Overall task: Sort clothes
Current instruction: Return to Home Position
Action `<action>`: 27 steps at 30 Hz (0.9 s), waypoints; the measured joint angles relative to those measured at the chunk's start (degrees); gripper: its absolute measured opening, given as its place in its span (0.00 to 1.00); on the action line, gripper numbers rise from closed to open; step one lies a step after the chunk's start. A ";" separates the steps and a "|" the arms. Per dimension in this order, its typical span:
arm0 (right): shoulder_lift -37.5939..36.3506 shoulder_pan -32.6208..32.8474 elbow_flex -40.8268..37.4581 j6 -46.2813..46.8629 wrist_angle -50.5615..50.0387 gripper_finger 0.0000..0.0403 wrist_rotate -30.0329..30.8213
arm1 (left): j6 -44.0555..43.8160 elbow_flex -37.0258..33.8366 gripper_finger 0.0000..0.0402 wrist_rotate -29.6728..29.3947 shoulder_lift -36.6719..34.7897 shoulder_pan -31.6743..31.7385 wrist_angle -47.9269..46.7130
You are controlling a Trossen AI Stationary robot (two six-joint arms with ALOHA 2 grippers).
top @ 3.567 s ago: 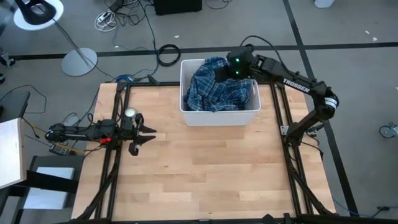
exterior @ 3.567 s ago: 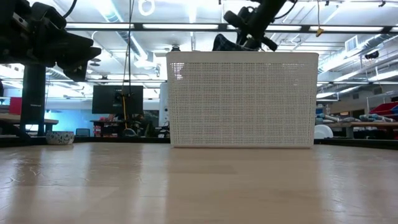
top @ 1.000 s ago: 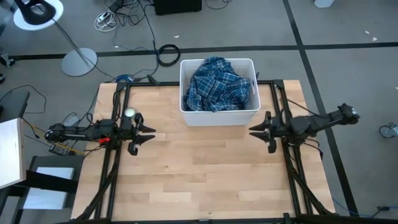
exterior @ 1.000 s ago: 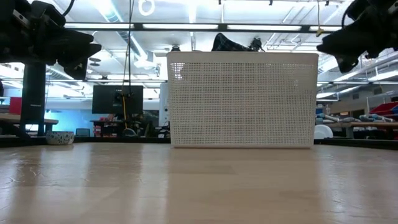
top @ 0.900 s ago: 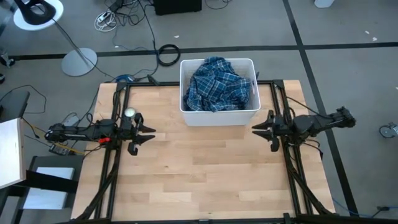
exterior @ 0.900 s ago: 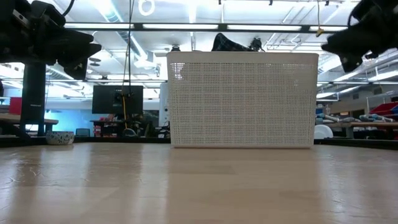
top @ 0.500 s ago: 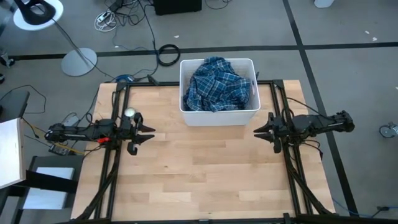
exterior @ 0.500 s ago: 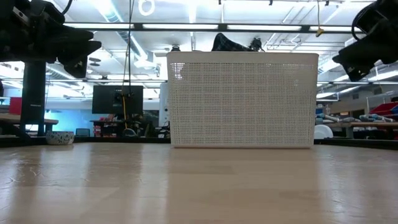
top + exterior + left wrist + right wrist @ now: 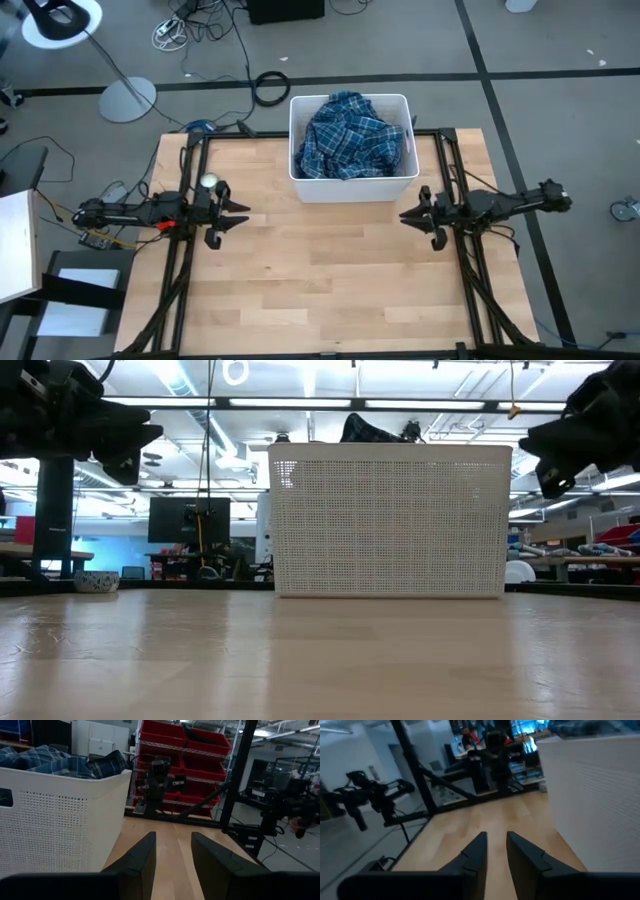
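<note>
A blue-white plaid shirt [image 9: 350, 140] lies crumpled on top inside the white bin [image 9: 352, 190] at the table's far edge; it hides any garments beneath it. The shirt also shows over the bin's rim in the low view [image 9: 365, 430] and the left wrist view [image 9: 60, 762]. My left gripper [image 9: 245, 215] hovers open and empty near the table's left edge, pointing right. My right gripper [image 9: 405, 217] hovers nearly shut and empty near the right edge, just in front of the bin's right corner, pointing left.
The bin's perforated front wall [image 9: 390, 520] stands across the far middle of the wooden table [image 9: 320, 290]. Black frame rails [image 9: 185, 260] run along the left and right edges. The bin's wall [image 9: 590, 795] is close beside my right gripper.
My right gripper has drawn back from the bin toward the table's right edge and come lower, and is now nearly shut and empty. The shirt and the bin have kept still.
</note>
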 joint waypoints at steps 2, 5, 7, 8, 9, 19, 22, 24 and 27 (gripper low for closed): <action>0.88 -0.49 -0.89 -0.95 2.59 0.18 0.51 | 0.02 0.02 0.32 -0.01 -0.04 0.00 -0.48; 1.07 -2.64 -0.85 -3.33 2.83 0.18 3.19 | 0.02 0.02 0.32 -0.13 0.04 0.00 -0.25; 1.18 -4.91 -0.83 -3.86 2.67 0.18 3.02 | 0.02 0.02 0.32 -0.14 0.02 0.00 -0.30; 1.54 -6.01 -0.82 -3.86 2.53 0.18 1.98 | 0.02 0.02 0.32 -0.16 0.02 0.00 -0.30; 2.01 -7.02 -0.81 -3.85 2.26 0.18 0.38 | 0.02 0.02 0.32 -0.16 0.04 0.00 -0.38; 11.63 -10.77 -0.81 -4.83 0.40 0.18 -9.94 | 0.02 0.02 0.32 -0.21 0.04 0.00 -0.38; 14.67 -10.68 -0.81 -5.48 0.38 0.18 -10.15 | 0.02 0.02 0.32 -0.21 0.02 0.02 -0.40; 16.49 -10.57 -0.81 -5.00 0.48 0.18 -10.32 | 0.02 0.02 0.32 -0.21 0.02 0.00 -0.41; 18.39 -10.57 -0.90 -4.96 1.14 0.18 -10.31 | 0.02 0.02 0.32 -0.21 0.04 0.00 -0.40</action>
